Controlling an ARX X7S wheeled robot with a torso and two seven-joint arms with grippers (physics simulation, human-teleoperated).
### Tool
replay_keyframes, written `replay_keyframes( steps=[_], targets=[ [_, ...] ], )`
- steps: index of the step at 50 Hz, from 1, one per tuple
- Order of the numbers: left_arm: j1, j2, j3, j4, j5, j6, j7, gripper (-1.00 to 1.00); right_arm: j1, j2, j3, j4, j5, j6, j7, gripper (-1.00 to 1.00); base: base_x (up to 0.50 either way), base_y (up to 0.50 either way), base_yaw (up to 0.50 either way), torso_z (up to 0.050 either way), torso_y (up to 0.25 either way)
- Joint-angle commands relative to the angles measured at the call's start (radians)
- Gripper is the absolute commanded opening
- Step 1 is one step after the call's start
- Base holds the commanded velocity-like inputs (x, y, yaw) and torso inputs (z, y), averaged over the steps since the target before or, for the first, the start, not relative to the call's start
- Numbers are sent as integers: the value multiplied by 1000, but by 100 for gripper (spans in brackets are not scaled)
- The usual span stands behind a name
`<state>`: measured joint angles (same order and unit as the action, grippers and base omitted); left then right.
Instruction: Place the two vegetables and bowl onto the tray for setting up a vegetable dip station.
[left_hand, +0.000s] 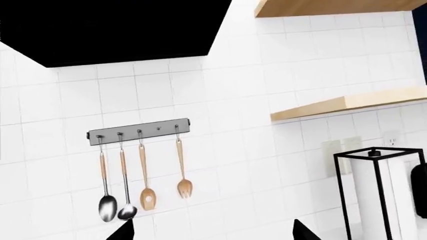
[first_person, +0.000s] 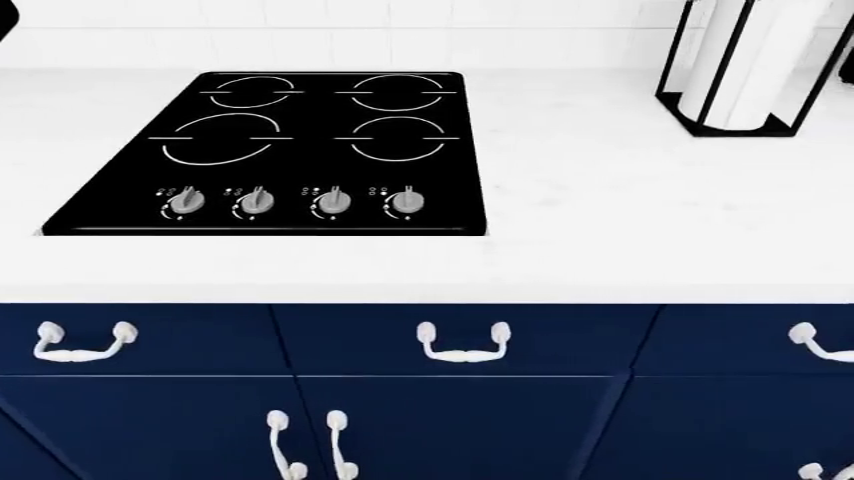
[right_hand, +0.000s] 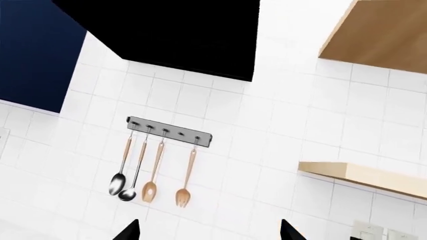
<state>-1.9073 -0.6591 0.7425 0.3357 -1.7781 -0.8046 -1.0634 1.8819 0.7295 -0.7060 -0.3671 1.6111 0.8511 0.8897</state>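
Observation:
The two vegetables, the bowl and the tray are out of view in all three views. My left gripper (left_hand: 212, 231) points up at the tiled wall; only its two black fingertips (left_hand: 124, 232) show, set wide apart with nothing between them. In the right wrist view my right gripper (right_hand: 209, 231) also faces the wall, open and empty, with just its dark fingertips (right_hand: 130, 231) visible. Only a small dark bit of my left arm shows in the head view, at the top left corner.
A black stovetop (first_person: 280, 150) with white rings and four knobs sits in the white counter (first_person: 614, 210). A black-framed paper towel holder (first_person: 747, 65) stands at the back right. Navy drawers (first_person: 461, 340) run below. A utensil rail (left_hand: 139, 131) and wooden shelves (left_hand: 353, 104) hang on the wall.

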Motion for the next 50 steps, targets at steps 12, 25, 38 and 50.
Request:
replay_keyframes(
  steps=[12,25,38,50],
  targets=[
    [-2,3,0,0,-2,-1,3,100,-4,-5,-7,4,-4,6,-2,100,0,-500,0,0,0],
    [2,0,-2,1,0,1,5,100,-14,-7,-10,2,-6,4,0,100,0,-500,0,0,0],
    [-4,0,-2,1,-4,-1,0,100,-8,-1,-4,3,-1,6,3,100,0,-500,0,0,0],
    [-8,2,-2,-1,-4,-2,0,100,-8,-2,-6,5,-3,7,2,100,0,-500,0,0,0]
  ],
)
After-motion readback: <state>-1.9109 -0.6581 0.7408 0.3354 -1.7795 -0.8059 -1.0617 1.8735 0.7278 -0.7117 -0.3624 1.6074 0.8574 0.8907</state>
